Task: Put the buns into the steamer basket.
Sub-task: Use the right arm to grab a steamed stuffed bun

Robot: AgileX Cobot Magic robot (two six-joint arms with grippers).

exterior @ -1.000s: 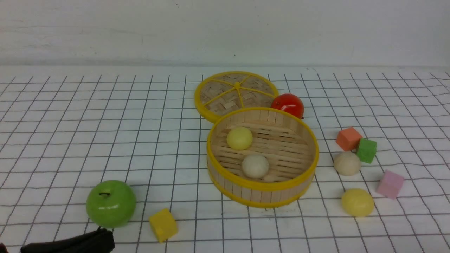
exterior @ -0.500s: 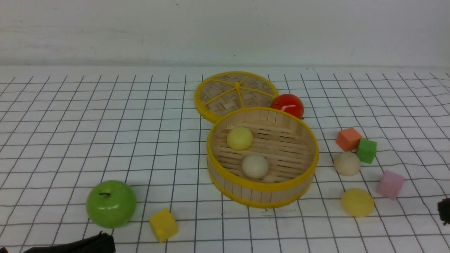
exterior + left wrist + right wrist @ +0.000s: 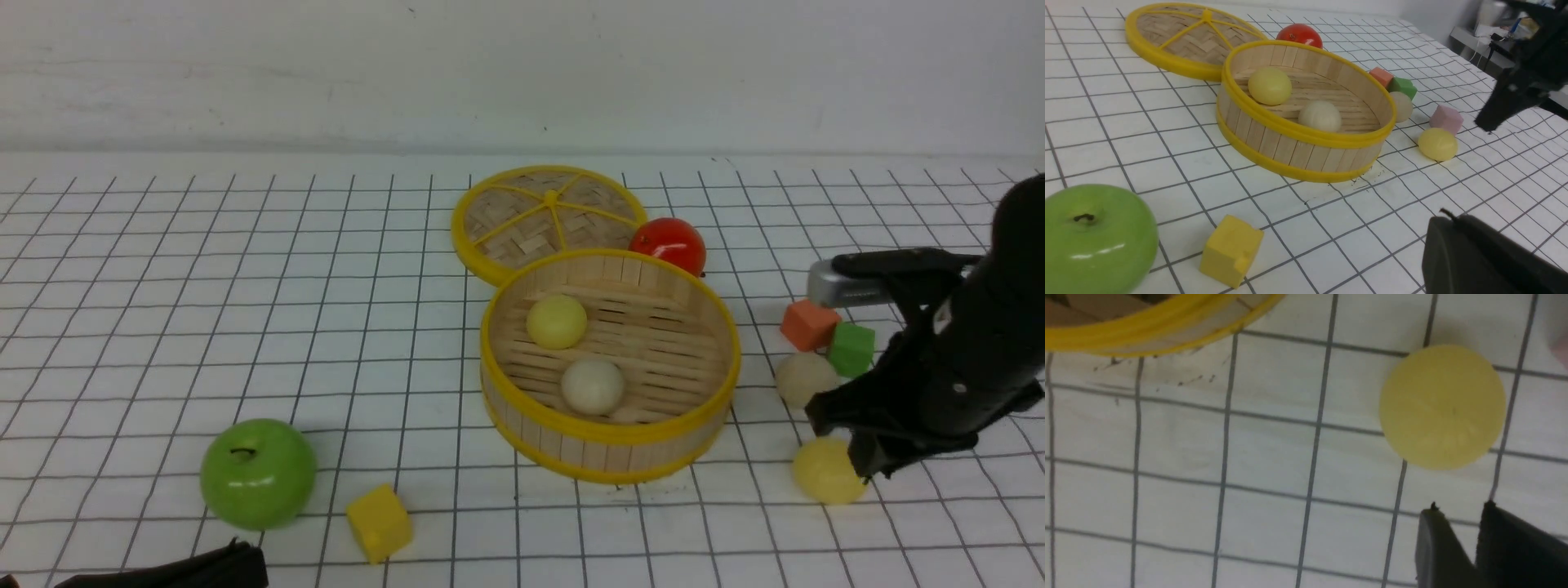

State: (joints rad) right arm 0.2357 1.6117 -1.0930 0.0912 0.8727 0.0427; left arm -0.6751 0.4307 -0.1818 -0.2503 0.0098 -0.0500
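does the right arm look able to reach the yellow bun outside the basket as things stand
Probably yes: the right gripper hovers just beside the yellow bun, and nothing lies between them.

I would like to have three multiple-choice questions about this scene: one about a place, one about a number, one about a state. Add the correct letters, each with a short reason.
1. Where is the tomato?
A. behind the basket, next to the lid
B. inside the basket
C. on top of the lid

2. How many buns lie in the basket?
A. one
B. four
C. two

3. The yellow bun outside the basket is:
A. lifted in the air
B. lying on the table, not gripped
C. resting on the lid

Answers:
1 A: the front view shows it past the far rim, touching the lid's edge.
2 C: one yellow and one white bun sit on the slats.
3 B: the right wrist view shows it on the table, apart from the right claw.
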